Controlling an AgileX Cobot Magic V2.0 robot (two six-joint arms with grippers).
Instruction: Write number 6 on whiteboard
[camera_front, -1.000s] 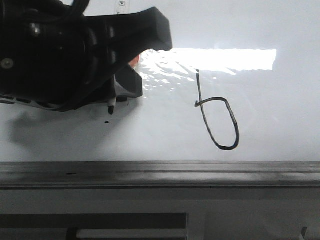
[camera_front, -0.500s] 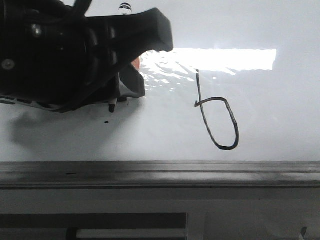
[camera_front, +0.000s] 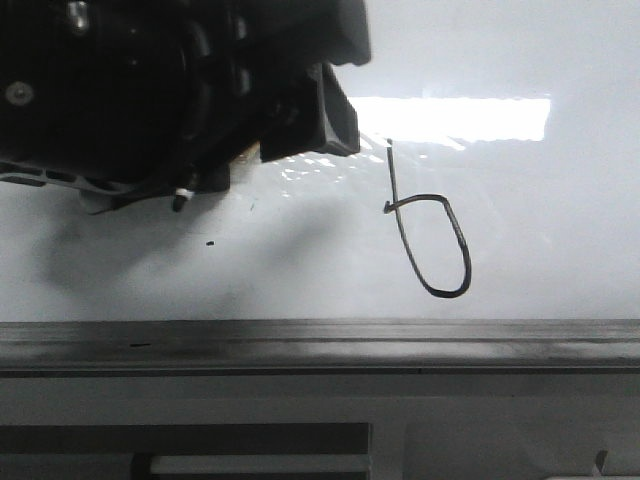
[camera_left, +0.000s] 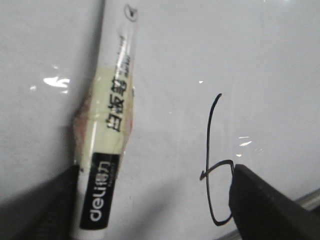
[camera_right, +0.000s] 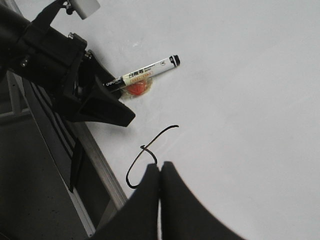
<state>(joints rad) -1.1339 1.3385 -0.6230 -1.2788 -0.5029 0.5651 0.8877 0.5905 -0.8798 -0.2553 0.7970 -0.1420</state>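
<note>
The number 6 (camera_front: 391, 178) is a thin black line with a tall stem and a narrow loop, right of centre on the whiteboard (camera_front: 550, 230). It also shows in the left wrist view (camera_left: 208, 130) and the right wrist view (camera_right: 160, 134). My left gripper (camera_front: 250, 130) hangs dark over the board's upper left, left of the number. Its jaws stand wide open (camera_left: 156, 170). A white and black marker (camera_left: 107, 145) with an orange patch lies along one finger, also seen from the right wrist (camera_right: 145, 74). My right gripper (camera_right: 160, 165) is shut and empty out of the front view.
A grey metal ledge (camera_front: 320, 340) runs along the board's near edge, also in the right wrist view (camera_right: 100, 165). A tiny black dot (camera_front: 209, 242) sits on the board below the left gripper. A bright glare strip (camera_front: 450, 118) lies above the number.
My left gripper has risen and shifted right, filling more of the upper left. The marker's black tip still points down at the board near the dot.
</note>
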